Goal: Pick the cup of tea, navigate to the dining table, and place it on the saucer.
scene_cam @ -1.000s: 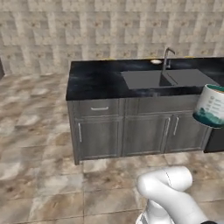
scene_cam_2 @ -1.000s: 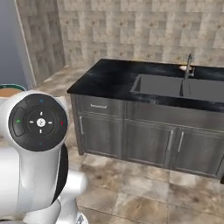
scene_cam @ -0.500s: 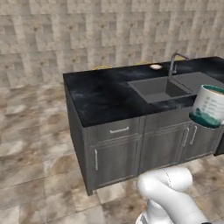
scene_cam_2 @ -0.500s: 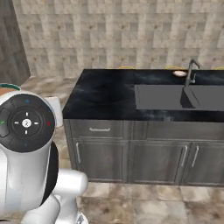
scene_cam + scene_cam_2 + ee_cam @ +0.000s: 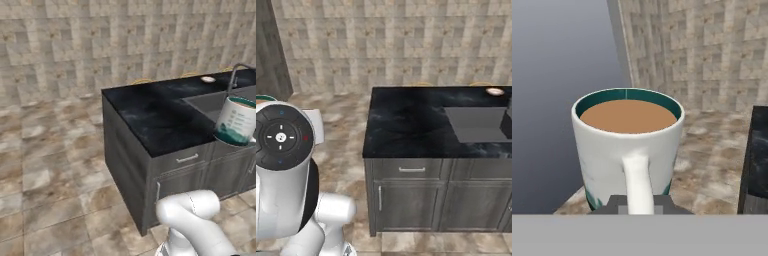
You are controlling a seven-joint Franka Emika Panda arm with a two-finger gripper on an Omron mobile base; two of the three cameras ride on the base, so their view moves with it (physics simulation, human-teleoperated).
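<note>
1. Above the floor, beside the dining table [image 5: 150,117], the cup of tea [image 5: 236,121] hangs upright in the air.
2. Its handle sits clamped in the pincer [image 5: 640,204], jaws together around it; brown tea fills the cup.
3. Far along the marble top, past the sink [image 5: 476,124], lies the saucer [image 5: 495,91].

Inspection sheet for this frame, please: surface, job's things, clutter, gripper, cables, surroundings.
Surface: dining table, black marble top, inset sink, faucet; near end bare.
Job's things: cup of tea upright and full, carried off the table, handle toward the hand camera; saucer at the table's far edge.
Clutter: nothing seen.
Gripper: gripper shut on the cup's handle.
Cables: nothing seen.
Surroundings: stone-tiled wall, tiled floor, grey cabinet fronts.
</note>
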